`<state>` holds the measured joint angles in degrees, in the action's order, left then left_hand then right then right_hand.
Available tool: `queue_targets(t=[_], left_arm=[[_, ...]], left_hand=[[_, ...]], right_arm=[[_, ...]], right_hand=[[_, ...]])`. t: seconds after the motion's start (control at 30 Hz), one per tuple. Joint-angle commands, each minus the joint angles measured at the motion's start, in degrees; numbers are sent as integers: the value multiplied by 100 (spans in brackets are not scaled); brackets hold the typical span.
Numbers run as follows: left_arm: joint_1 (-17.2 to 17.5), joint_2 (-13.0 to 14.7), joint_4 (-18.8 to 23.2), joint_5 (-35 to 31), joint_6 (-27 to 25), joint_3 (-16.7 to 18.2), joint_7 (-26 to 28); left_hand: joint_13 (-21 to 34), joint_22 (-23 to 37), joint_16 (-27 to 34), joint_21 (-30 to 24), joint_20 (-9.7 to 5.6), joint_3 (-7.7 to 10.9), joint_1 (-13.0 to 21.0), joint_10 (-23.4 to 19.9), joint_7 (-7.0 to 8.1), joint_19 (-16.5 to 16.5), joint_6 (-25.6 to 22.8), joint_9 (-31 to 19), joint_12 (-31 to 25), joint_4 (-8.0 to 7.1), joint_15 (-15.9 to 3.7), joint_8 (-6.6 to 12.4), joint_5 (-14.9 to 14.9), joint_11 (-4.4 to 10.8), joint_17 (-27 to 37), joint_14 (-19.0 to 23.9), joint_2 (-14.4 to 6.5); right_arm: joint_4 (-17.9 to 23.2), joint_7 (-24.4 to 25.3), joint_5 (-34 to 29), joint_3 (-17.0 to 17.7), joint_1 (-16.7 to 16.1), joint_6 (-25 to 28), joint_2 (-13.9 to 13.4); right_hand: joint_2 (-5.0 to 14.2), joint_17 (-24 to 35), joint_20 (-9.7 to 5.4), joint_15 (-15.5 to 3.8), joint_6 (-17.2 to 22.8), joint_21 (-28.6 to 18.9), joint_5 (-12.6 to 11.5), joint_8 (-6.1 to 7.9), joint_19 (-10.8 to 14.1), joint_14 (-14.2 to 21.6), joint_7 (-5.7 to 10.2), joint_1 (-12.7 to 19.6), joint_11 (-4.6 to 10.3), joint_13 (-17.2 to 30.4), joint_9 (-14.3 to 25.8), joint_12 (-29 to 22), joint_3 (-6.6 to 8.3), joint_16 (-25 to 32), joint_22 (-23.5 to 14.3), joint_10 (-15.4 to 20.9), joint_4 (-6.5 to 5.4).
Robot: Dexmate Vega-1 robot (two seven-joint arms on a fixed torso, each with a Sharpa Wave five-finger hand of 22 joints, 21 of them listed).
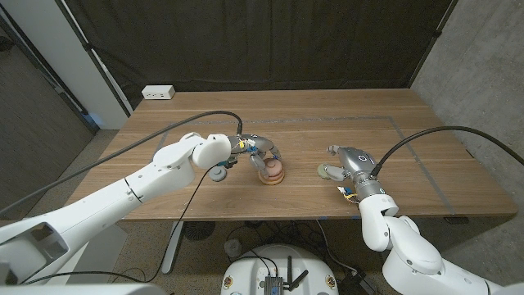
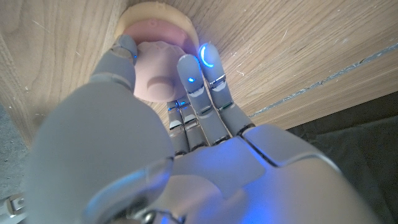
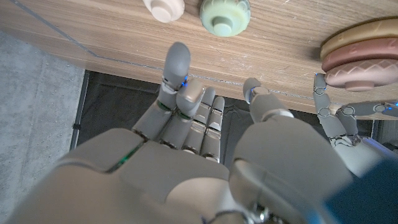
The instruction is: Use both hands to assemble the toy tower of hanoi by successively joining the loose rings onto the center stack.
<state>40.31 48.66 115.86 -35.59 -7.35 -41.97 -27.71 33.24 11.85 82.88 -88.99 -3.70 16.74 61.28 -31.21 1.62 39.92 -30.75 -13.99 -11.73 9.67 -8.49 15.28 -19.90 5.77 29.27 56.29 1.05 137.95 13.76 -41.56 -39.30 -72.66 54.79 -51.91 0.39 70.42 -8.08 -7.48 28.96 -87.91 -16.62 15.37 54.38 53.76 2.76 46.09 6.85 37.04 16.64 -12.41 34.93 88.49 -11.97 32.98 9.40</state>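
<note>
- My left hand (image 1: 260,152) is at the center stack (image 1: 272,172), fingers curled over it. In the left wrist view the fingertips (image 2: 208,59) lie against the pink ring (image 2: 160,71) on top, thumb on the other side, so I read it as gripping that ring. I cannot tell whether the ring is fully seated.
- My right hand (image 1: 342,164) hangs just beside a pale green ring (image 1: 326,170) lying on the wooden table (image 1: 426,115), a little right of the stack. In the right wrist view its fingers (image 3: 177,68) are spread and hold nothing.
- Main risk, as I judge it: if I let go while the pink ring sits crooked on its peg, it could tip off or drag the stack sideways. The stack is light and unfixed, so a lateral pull from my left fingers would shove it.
- Second risk: both hands work near the stack. Bringing the right one in before the left is clear could knock fingers together, or knock the tower.
- The green ring is small with a raised hub (image 3: 221,25). A pinch from above could squirt it away across the smooth wood.
- The stack looks like wide, flat discs: a tan base, a dusky pink one, then the pale pink top ring with a scalloped edge.
- A cream ring (image 3: 165,7) lies beside the green one, and a grey ring (image 1: 217,174) lies left of the stack under my left forearm.
</note>
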Motion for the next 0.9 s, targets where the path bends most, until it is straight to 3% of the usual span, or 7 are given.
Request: queue_targets(t=[0.03, 0.53, 0.9], left_arm=[[50, -15, -12, -34, -97, -2, 15], [-24, -67, -132, -27, -36, -75, 1], [-32, -17, -68, -84, -74, -54, -23]], left_hand=[[109, 21, -18, -18, -830, 20, -21, -356, 17, 8, -29, -16, -27, -20, -413, -4, -32, 325, 4, -32, -35], [102, 24, -7, -18, -823, -1, -22, -316, 26, 3, -8, -17, 6, -35, -413, -33, -32, 317, 11, -22, -22], [85, -5, -41, 32, -805, -116, -260, -38, -5, -41, 168, -21, 108, -111, -411, -114, -16, 215, -8, -80, 80]], right_arm=[[8, 13, 45, 24, -23, -16, -18], [9, 22, 66, 24, -11, 16, -24], [-1, 46, 58, 6, 16, 4, -15]], right_hand=[[58, 18, -426, -472, 47, -25, -44, 0, -13, 10, -20, 7, -13, 12, 11, 0, 2, 34, -15, 46, 11], [65, 18, -427, -473, 49, -27, -53, -9, -10, 9, -16, 10, -12, 15, 14, 6, 5, 34, -15, 46, 13], [69, 18, -426, -473, 57, -28, -57, -10, -9, 9, -24, 11, -5, 18, 18, 6, 6, 34, -15, 52, 14]])
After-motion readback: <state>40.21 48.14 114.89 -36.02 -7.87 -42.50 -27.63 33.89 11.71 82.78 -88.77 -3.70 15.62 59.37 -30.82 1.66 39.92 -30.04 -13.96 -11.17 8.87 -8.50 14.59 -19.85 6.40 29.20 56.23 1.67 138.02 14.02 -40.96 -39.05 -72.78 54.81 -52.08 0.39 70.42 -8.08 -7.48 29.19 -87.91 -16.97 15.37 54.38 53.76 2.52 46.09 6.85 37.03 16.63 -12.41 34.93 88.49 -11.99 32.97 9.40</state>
